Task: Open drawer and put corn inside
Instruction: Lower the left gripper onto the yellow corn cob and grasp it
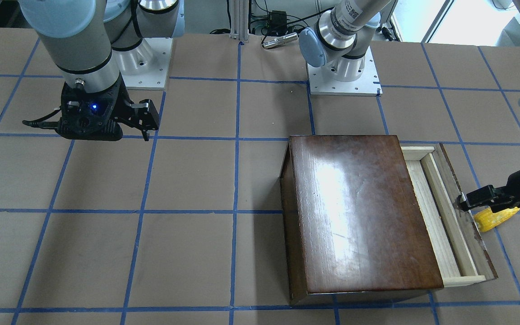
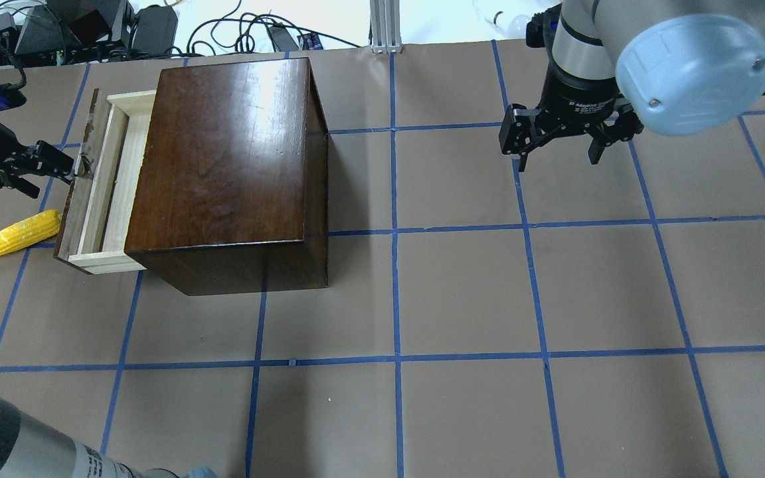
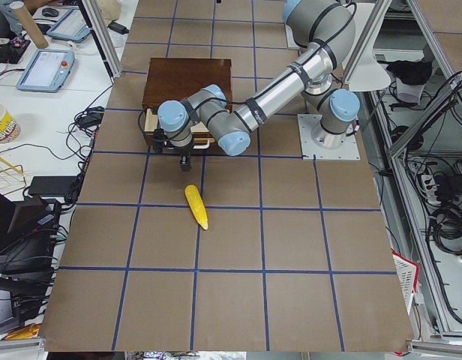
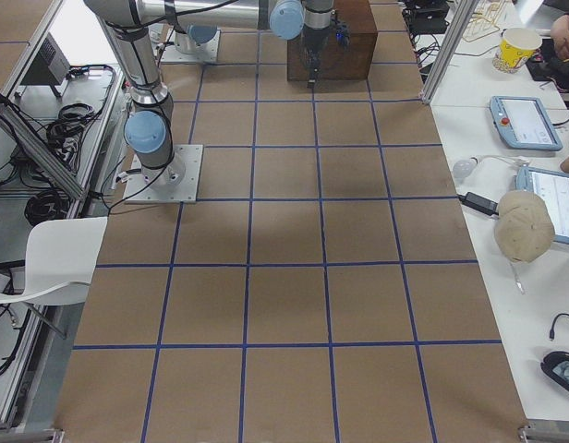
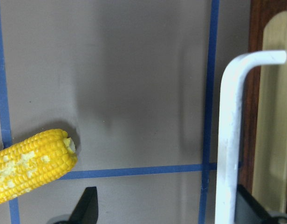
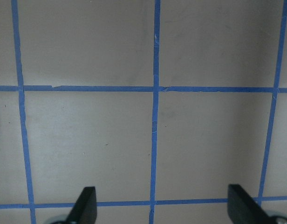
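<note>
The drawer is pulled partly out of the dark-brown box, and its pale tray shows empty. The corn lies on the table just outside the drawer's front panel. It also shows in the front view and the left wrist view. My left gripper is open at the front panel. The drawer's white handle stands between its fingers, close to the right one. My right gripper is open and empty, hovering far from the box over bare table.
The brown table is marked with a blue tape grid. The arm bases stand at the robot's edge. Cables and equipment lie beyond the far edge behind the box.
</note>
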`<act>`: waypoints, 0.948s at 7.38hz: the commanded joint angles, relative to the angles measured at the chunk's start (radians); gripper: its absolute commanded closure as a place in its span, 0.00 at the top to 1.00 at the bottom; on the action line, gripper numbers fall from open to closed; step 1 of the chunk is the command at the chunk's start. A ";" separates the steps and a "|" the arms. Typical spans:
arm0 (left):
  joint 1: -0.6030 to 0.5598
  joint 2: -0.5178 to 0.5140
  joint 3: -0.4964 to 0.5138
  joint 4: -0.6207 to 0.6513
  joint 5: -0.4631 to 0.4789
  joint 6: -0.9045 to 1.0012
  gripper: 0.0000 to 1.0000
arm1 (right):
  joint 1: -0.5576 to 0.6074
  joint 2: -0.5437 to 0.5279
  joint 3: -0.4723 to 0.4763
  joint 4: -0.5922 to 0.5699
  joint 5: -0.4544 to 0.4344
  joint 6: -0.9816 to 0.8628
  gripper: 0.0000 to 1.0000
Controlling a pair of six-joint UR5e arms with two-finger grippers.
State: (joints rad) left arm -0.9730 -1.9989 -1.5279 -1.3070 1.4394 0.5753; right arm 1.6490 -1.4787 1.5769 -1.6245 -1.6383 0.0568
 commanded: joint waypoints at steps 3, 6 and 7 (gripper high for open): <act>0.000 0.025 0.012 -0.005 0.000 -0.005 1.00 | 0.000 0.000 0.000 0.000 0.000 0.000 1.00; 0.019 0.022 0.055 -0.003 0.123 0.187 1.00 | 0.000 0.000 0.000 0.000 0.000 0.000 1.00; 0.045 0.000 0.054 0.032 0.128 0.313 1.00 | 0.000 0.000 0.000 0.000 0.000 0.000 1.00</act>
State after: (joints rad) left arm -0.9537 -1.9810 -1.4782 -1.3063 1.5361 0.7317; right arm 1.6490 -1.4787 1.5769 -1.6245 -1.6383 0.0567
